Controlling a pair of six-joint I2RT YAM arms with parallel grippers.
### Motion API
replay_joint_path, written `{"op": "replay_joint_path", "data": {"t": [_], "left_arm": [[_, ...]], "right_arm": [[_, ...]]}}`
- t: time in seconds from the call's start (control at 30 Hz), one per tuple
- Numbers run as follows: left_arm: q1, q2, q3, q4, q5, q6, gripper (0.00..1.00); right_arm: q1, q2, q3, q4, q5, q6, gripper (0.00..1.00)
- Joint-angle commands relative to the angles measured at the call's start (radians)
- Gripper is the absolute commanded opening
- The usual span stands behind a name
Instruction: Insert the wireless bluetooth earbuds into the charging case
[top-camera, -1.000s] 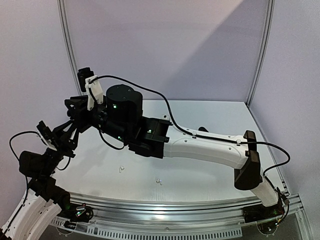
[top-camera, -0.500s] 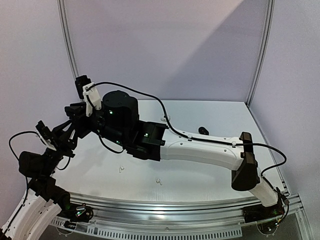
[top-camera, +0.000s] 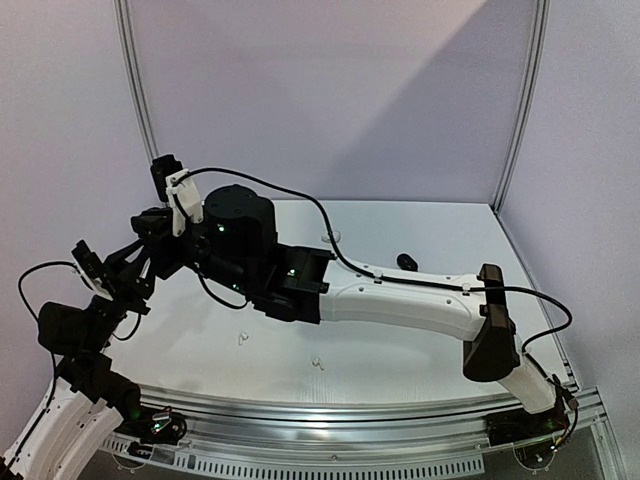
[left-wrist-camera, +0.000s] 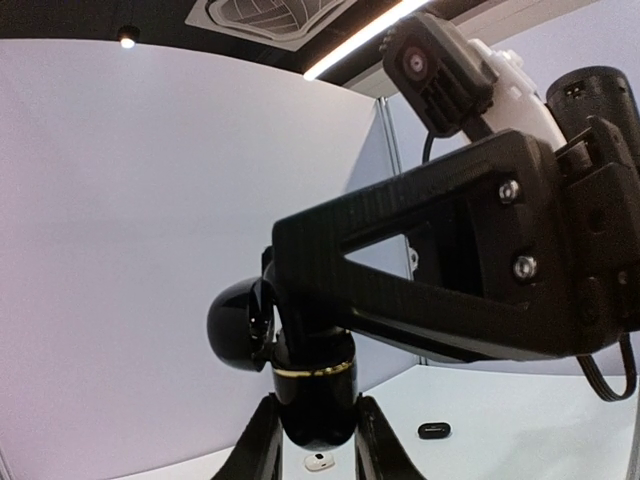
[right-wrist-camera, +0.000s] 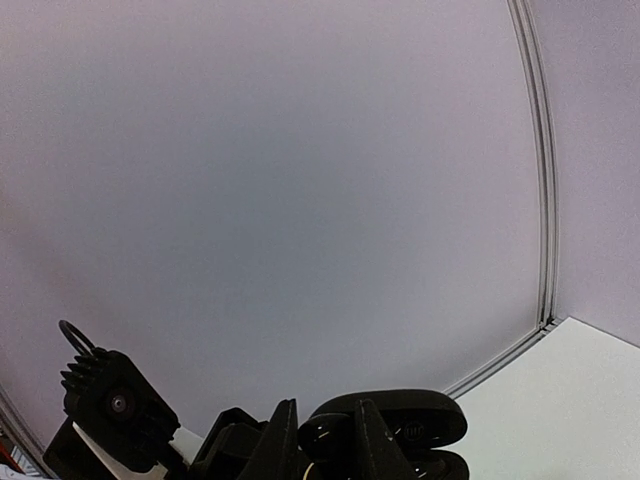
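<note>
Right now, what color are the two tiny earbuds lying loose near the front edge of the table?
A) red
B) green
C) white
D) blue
C, because one earbud and the other earbud both look white against the table.

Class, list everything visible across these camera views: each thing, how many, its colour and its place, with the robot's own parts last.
small white stemmed earbuds: two, white, lying apart on the table's near part, the second further right.
glossy black charging case: one, black with gold band, held up at the left.
small black oval item: one, black, far side of table; too small to identify.
small white round item: one, white, far side, left of the black one.
flat white table: one, white.
left arm: one, white and black; left tool shut on the case.
right arm: one, white and black, reaching across leftward; right tool at the case, grip unclear.
</note>
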Motion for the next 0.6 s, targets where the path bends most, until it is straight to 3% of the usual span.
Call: {"op": "replay_joint_path", "data": {"t": [0.0, 0.57], "left_arm": [[-0.013, -0.009, 0.014, 0.015, -0.015, -0.008, 0.0], [-0.013, -0.013, 0.019, 0.015, -0.024, -0.009, 0.0]], "right_arm": [[0.007, -0.005, -0.028, -0.03, 0.007, 0.001, 0.0], [0.006, -0.063, -0.092, 0.045, 0.036, 0.005, 0.0]]}}
